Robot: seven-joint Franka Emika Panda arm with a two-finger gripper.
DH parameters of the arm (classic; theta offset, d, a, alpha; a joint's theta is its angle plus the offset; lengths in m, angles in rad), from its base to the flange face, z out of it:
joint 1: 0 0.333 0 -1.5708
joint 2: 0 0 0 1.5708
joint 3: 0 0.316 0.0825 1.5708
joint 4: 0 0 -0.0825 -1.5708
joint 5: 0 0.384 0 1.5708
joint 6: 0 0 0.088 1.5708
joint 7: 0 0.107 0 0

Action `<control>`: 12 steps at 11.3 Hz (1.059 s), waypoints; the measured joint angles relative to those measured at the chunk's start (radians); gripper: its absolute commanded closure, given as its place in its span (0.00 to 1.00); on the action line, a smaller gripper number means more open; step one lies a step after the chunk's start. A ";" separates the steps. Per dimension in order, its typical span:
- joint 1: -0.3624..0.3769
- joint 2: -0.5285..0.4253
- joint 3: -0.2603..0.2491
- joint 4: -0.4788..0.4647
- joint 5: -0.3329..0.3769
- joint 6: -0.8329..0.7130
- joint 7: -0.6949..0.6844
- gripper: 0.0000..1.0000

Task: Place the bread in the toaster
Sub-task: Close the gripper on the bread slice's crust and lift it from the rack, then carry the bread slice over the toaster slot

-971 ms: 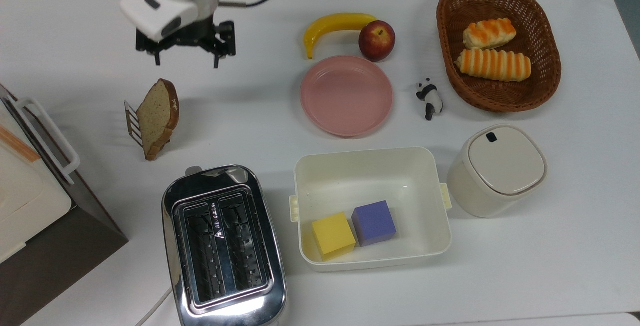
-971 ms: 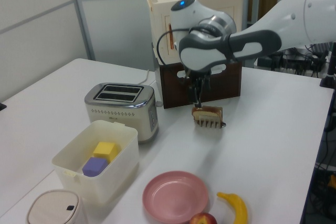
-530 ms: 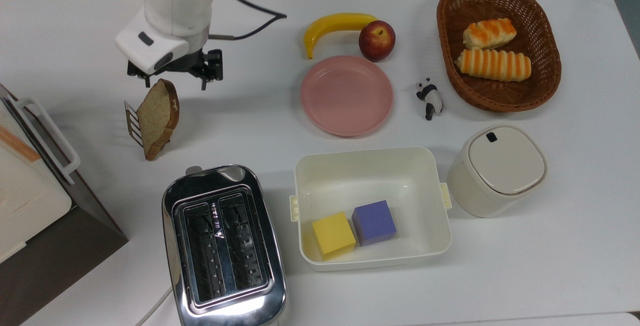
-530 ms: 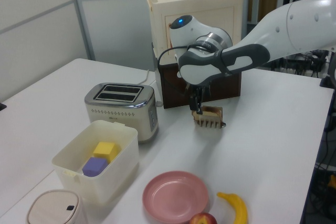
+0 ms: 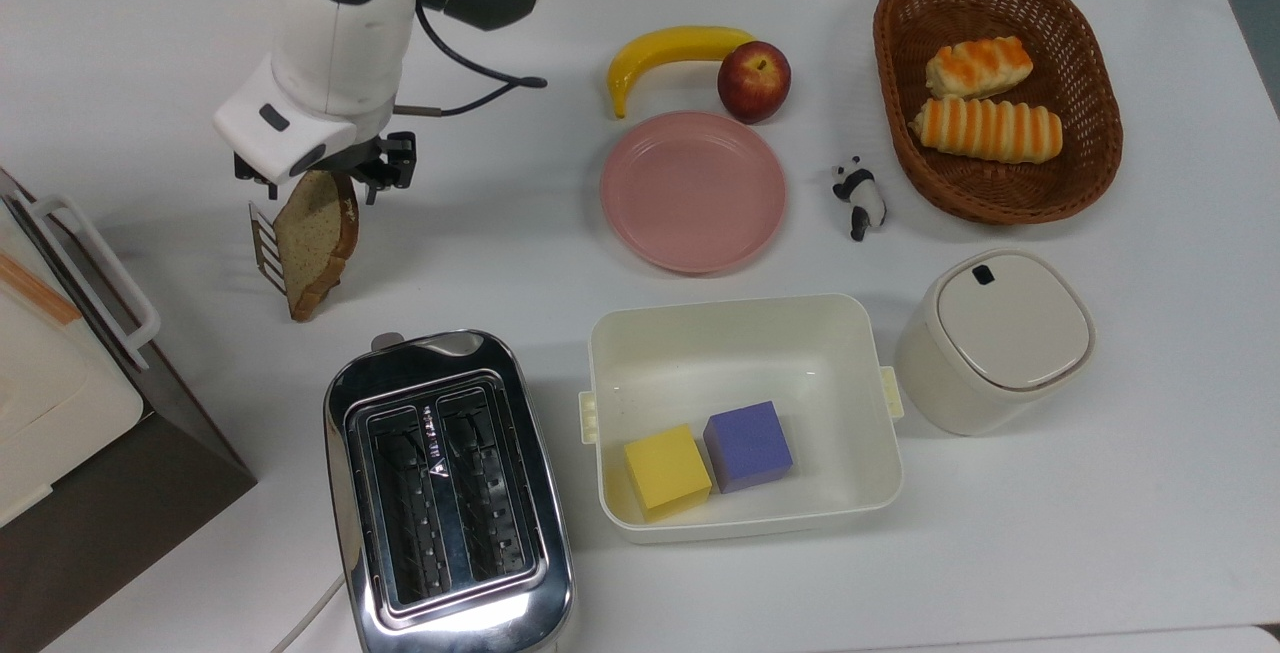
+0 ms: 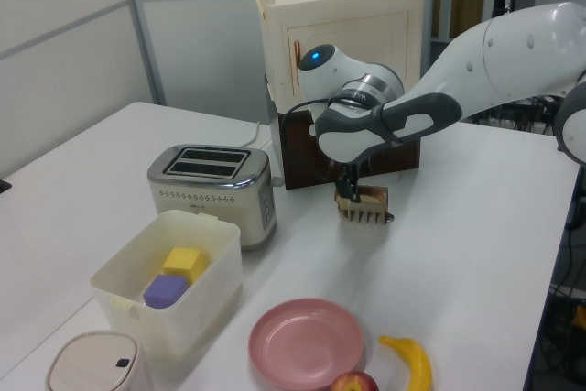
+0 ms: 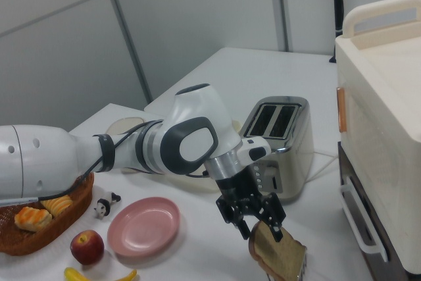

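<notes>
The bread (image 5: 312, 238) is a tan speckled slice with a dark crust, standing on edge against a small wire rack (image 5: 264, 251) on the white table, toward the top view's left. My gripper (image 5: 316, 173) hangs right over its rounded top, open, one finger on each side of the crust. In the right view the gripper (image 7: 258, 223) straddles the bread (image 7: 281, 256) the same way. In the left view the gripper (image 6: 350, 191) reaches the rack (image 6: 364, 202). The chrome toaster (image 5: 447, 493) stands nearer the table's front edge, both slots empty.
A cream and brown cabinet (image 5: 60, 403) sits at the top view's left edge, close to the bread. Right of the toaster is a cream tub (image 5: 745, 333) holding two cubes. A pink plate (image 5: 693, 191), banana, apple, panda figure, roll basket (image 5: 1000, 198) and lidded canister (image 5: 995, 338) lie farther right.
The gripper has come down and toward the table's front, from well behind the bread to around its top edge. The bread and rack have not moved.
</notes>
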 measured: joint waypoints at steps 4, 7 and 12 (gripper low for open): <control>-0.005 0.003 0.000 0.005 -0.007 0.001 -0.058 1.00; -0.038 -0.029 -0.001 0.023 -0.008 0.001 -0.125 1.00; -0.052 -0.058 0.000 0.205 0.038 -0.020 -0.137 1.00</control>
